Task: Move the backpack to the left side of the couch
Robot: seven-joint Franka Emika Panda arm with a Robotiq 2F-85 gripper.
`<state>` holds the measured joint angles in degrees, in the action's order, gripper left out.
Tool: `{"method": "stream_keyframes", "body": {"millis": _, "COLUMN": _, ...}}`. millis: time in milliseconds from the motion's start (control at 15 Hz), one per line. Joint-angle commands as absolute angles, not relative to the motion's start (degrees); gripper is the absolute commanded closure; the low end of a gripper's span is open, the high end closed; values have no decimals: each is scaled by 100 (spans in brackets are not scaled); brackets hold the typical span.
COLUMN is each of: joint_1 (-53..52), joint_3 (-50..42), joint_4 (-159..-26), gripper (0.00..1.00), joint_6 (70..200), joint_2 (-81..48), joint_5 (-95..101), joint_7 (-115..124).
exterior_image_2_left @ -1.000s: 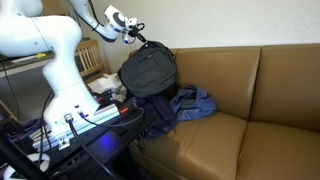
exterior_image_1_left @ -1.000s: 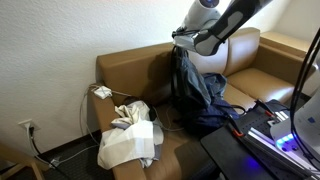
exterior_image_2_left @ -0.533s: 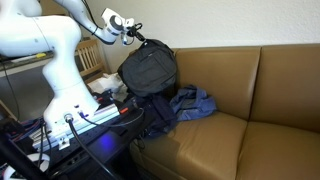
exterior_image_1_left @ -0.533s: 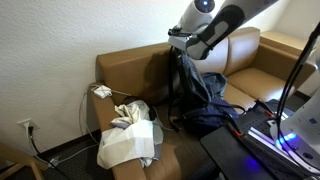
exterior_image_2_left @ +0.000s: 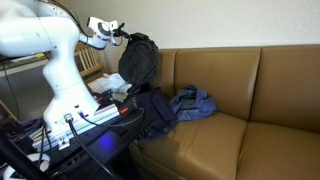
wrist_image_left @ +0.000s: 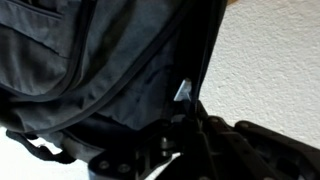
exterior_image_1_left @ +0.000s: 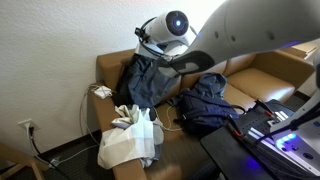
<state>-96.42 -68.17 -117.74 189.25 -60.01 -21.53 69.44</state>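
Observation:
The dark grey backpack hangs in the air from its top handle in both exterior views [exterior_image_1_left: 140,82] [exterior_image_2_left: 138,58]. My gripper [exterior_image_1_left: 144,36] [exterior_image_2_left: 119,34] is shut on that handle, above the backpack. The backpack hangs over the end of the brown couch [exterior_image_1_left: 108,68] [exterior_image_2_left: 250,90], by the armrest and the wall. In the wrist view the backpack [wrist_image_left: 90,70] fills most of the picture, and the gripper [wrist_image_left: 172,140] shows dark at the bottom, clamped on the strap, with its fingertips hidden.
A white bag with cloth [exterior_image_1_left: 128,140] lies on the couch seat below the backpack. A blue-and-dark pile of clothes [exterior_image_1_left: 206,100] [exterior_image_2_left: 186,103] lies mid-seat. A white cable and wall socket [exterior_image_1_left: 27,128] are beside the couch. The robot base and equipment [exterior_image_2_left: 70,110] stand at the couch's end.
My arm has swung the held backpack sideways, away from the clothes pile and toward the couch end with the white bag. The backpack now hangs clear of the clothes.

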Motion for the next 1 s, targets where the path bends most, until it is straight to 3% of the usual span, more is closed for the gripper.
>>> {"method": "stream_keyframes", "body": {"millis": 0, "joint_1": -9280, "joint_3": -6387, "joint_4": -11768, "gripper": 99, "joint_6": 19626, "joint_2": -6842, "joint_5": -2452, "joint_7": 6546}}
{"method": "stream_keyframes", "body": {"millis": 267, "joint_1": -9285, "joint_3": -6846, "joint_4": -11841, "gripper": 99, "joint_6": 19868, "joint_2": -7568, "joint_5": -2330, "joint_7": 6116}}
{"method": "stream_keyframes", "body": {"millis": 600, "joint_1": -9617, "joint_3": -7608, "joint_4": -12276, "gripper": 99, "joint_6": 19826, "joint_2": -7296, "joint_5": -2473, "joint_7": 4359}}
{"method": "stream_keyframes", "body": {"millis": 733, "joint_1": -9608, "joint_3": -7546, "joint_4": -12274, "gripper": 99, "joint_6": 19751, "joint_2": -6915, "joint_5": -2311, "joint_7": 3695}}
{"method": "stream_keyframes", "body": {"millis": 933, "joint_1": -9348, "joint_3": -7404, "joint_4": -12018, "gripper": 99, "joint_6": 19759, "joint_2": -7408, "joint_5": -2538, "joint_7": 2941}}
